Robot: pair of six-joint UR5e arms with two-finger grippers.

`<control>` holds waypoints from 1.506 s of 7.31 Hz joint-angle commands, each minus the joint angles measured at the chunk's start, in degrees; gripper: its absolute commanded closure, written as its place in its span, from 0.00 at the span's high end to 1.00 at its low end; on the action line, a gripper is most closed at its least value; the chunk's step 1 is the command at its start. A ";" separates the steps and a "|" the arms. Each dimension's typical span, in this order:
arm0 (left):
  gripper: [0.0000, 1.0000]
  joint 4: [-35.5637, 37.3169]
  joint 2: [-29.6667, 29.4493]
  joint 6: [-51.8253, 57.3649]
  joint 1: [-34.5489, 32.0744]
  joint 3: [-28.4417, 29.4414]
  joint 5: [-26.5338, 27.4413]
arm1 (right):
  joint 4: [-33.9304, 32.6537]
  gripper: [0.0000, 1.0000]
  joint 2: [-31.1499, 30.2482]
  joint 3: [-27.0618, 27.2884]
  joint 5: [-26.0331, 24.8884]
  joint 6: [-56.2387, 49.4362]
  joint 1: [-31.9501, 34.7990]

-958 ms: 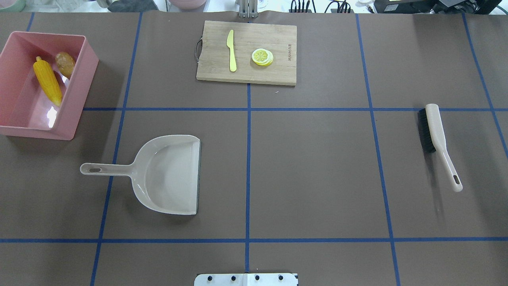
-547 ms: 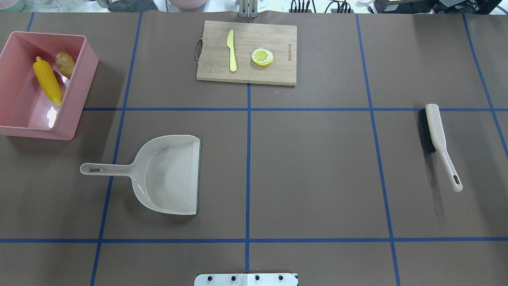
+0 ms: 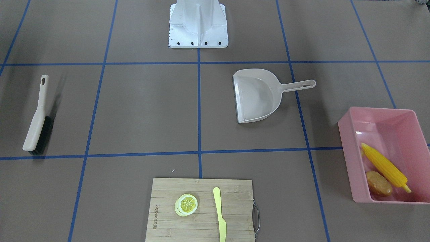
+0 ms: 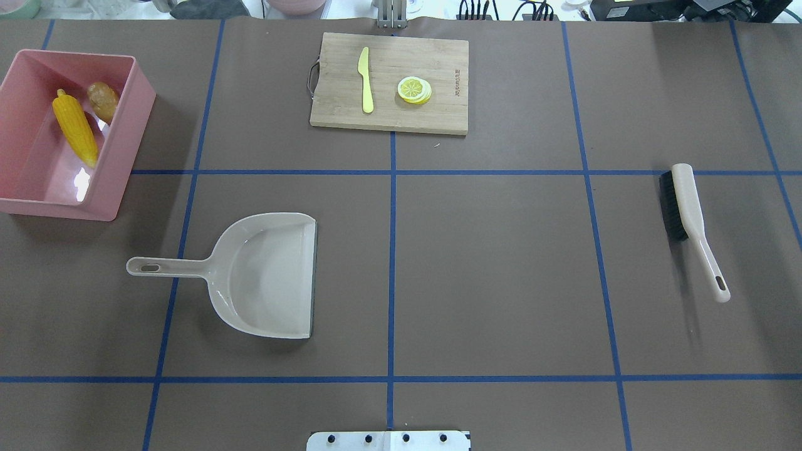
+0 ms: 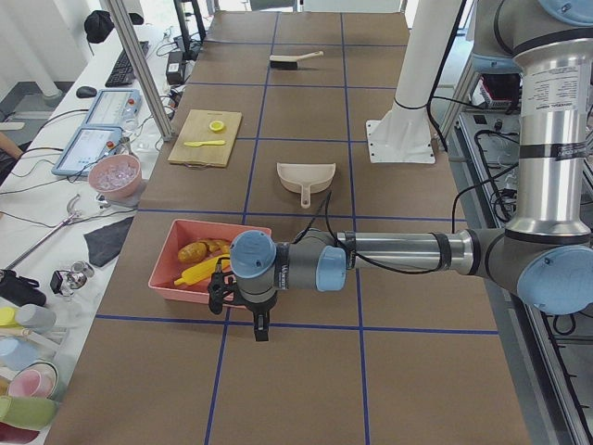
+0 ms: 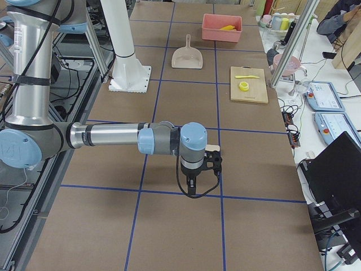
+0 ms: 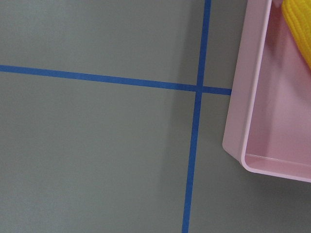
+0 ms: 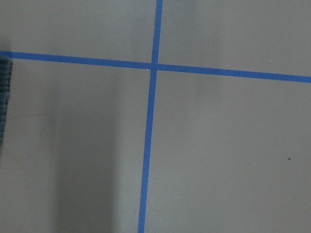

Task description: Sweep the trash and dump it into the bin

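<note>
The pink bin (image 4: 131, 144) stands at the table's far left. The yellow corn cob (image 4: 75, 128) and the brown potato (image 4: 103, 100) lie inside it, also in the front-facing view, corn cob (image 3: 384, 167) and potato (image 3: 378, 184). No ginger root shows. The left wrist view holds a bin corner (image 7: 243, 97) and a bit of corn cob (image 7: 299, 24). My left gripper (image 5: 262, 326) hangs over the table beside the bin (image 5: 176, 289). My right gripper (image 6: 192, 189) hangs over bare table. I cannot tell whether either is open or shut.
A beige dustpan (image 4: 263, 275) lies left of centre, handle pointing left. A beige brush (image 4: 689, 219) lies at the right; its bristles (image 8: 4, 92) edge the right wrist view. A wooden cutting board (image 4: 388, 81) with a pale yellow knife (image 4: 365, 81) and lemon slice (image 4: 414, 89) sits at the far middle.
</note>
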 commanded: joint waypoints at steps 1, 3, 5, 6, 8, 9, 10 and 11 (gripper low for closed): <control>0.98 0.10 0.03 -0.06 0.00 -1.09 0.16 | 0.00 1.00 0.04 0.00 0.00 0.00 0.00; 0.98 0.10 0.03 -0.06 -0.08 -1.79 0.16 | 0.00 1.00 0.04 0.00 0.00 0.00 0.00; 0.98 0.28 1.52 -0.06 -0.17 -4.68 0.16 | 0.00 1.00 0.13 0.00 0.00 0.35 0.00; 0.98 0.28 1.52 -0.06 -0.17 -4.87 0.16 | 0.00 1.00 0.13 0.00 0.00 0.35 0.00; 0.98 0.28 1.78 0.03 -0.26 -4.61 0.16 | 0.00 1.00 0.13 0.00 -0.09 0.44 0.00; 0.98 0.28 1.87 0.90 -0.26 -4.35 0.16 | 0.00 1.00 0.13 -0.09 0.00 0.44 0.00; 0.98 0.37 1.79 3.08 -0.35 -4.35 0.16 | 0.00 1.00 0.13 0.00 0.00 0.44 0.00; 0.98 0.46 1.87 3.19 -0.44 -4.35 0.24 | 0.00 1.00 0.13 -0.09 0.00 0.44 0.00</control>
